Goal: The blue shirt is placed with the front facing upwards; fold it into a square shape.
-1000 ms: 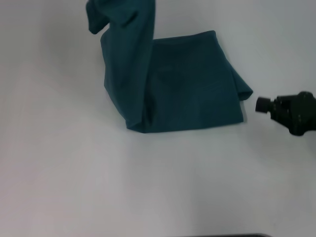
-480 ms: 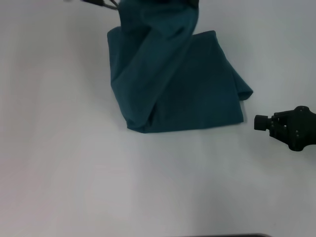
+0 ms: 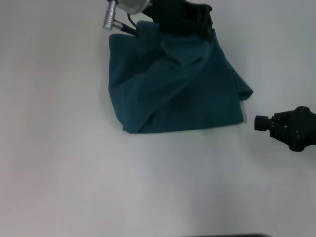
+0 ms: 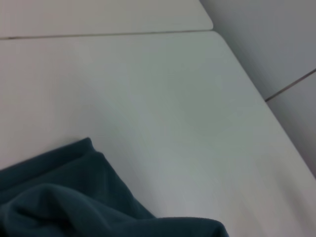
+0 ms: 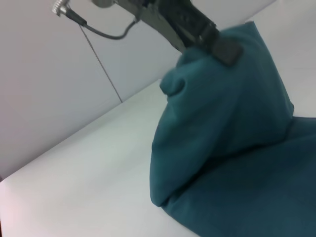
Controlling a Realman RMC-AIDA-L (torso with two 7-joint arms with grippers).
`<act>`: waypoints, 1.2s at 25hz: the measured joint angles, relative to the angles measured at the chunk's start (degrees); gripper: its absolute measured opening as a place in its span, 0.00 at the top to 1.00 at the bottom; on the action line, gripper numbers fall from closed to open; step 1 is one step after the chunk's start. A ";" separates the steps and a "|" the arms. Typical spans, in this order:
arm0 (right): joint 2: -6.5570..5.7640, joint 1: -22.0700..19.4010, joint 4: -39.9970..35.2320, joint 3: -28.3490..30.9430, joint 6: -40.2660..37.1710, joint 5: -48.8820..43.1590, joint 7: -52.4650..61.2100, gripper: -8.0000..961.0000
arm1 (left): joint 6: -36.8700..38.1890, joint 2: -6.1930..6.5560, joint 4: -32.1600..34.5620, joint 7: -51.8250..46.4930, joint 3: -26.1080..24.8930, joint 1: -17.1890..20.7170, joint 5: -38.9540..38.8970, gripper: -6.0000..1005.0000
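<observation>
From the head view, the blue shirt [image 3: 173, 89] lies on the white table [image 3: 98, 187] as a rough folded block a little toward 1 o'clock of the table's middle, plain side up, with a loose corner poking out at its 3 o'clock edge. The left gripper [image 3: 190, 19] sits at the shirt's 12 o'clock edge, dark and blocky, with a silver cable plug [image 3: 110, 16] beside it toward 9 o'clock. A fold of cloth runs slanting from under that gripper down to the shirt's 7 o'clock corner.

The right wrist view shows what the head view flattens: the cloth [image 5: 232, 133] rises off the lower layer like a tent, pinched at its peak by the left gripper [image 5: 217, 45], whose jaws are closed on the fabric. The lower layer lies flat on the table beneath that raised flap.

The left wrist view gives only a bunched edge of the shirt [image 4: 69, 202] and bare table [image 4: 163, 98] running to a rounded corner; no fingers appear there.

The right gripper [image 3: 291, 128] hovers over bare table just beyond the shirt's 4 o'clock corner, apart from the cloth. Its jaws are shut.
</observation>
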 joint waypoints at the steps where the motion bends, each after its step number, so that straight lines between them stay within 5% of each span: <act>1: 0.00 0.02 0.02 0.00 -0.02 0.00 0.00 0.99 | -0.22 0.00 0.46 0.09 0.34 -0.22 -0.02 0.90; 16: -0.08 0.21 0.23 0.00 0.32 -0.08 0.06 0.99 | -3.19 -0.14 6.69 5.00 1.63 -2.76 -5.57 0.88; 22: -0.15 0.20 0.36 0.01 0.68 -0.28 0.06 0.99 | -0.77 0.15 6.23 11.54 -2.60 -1.44 -13.44 0.64; 30: -0.31 0.35 0.04 0.80 0.60 -0.09 1.39 0.99 | 6.36 2.03 -0.28 11.98 -14.37 8.29 -17.16 0.40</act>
